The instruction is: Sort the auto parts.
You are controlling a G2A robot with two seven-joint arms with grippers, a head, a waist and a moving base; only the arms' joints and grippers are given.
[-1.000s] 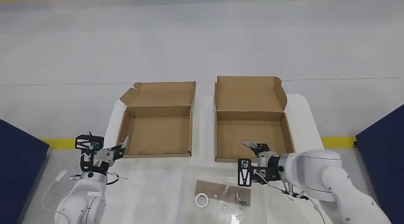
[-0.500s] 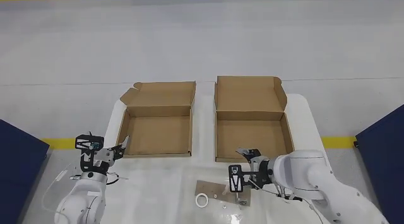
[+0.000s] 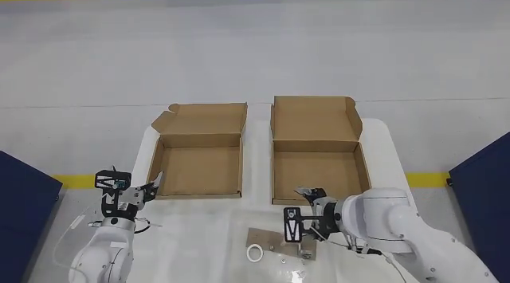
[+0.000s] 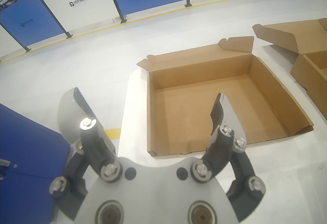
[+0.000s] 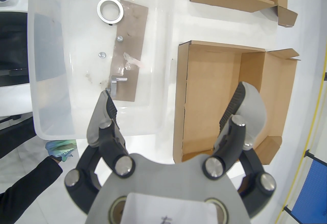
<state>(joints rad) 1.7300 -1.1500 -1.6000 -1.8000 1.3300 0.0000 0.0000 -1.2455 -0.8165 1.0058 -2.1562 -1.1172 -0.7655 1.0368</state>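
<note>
Since a second ago, the right arm has carried its wrist leftward along the near side of the white table (image 3: 256, 155), keeping the right gripper (image 5: 173, 90) partly over the near part of the open brown cardboard box on the right (image 3: 319, 173); the left arm has not shifted. Right arm, current pose: forearm coming in from the near right corner, wrist turned so the gripper looks down at a slant. Its jaws stand wide apart and hold nothing, one finger above the near wall of the clear plastic bin (image 5: 48, 87), the other above the floor of the right box. Parts noted inside the bin: a silver metal ring (image 5: 110, 10) overlapping one end of a flat brown cardboard strip (image 5: 132, 30); two small silver washers (image 5: 119, 38) beside that strip's edge; a small silver L-shaped bracket (image 5: 116, 84) lying on the strip's other end, just beside the nearer fingertip as I see it from the wrist, contact not confirmed. A crumpled scrap of clear plastic (image 5: 131, 61) lies on the strip between washers and bracket. Left arm: raised at the near left corner, the left gripper (image 4: 148, 94) tilted toward the open brown cardboard box on the left (image 3: 199, 171), fingers spread and holding nothing. Both boxes sit side by side, apart, lids folded back.
</note>
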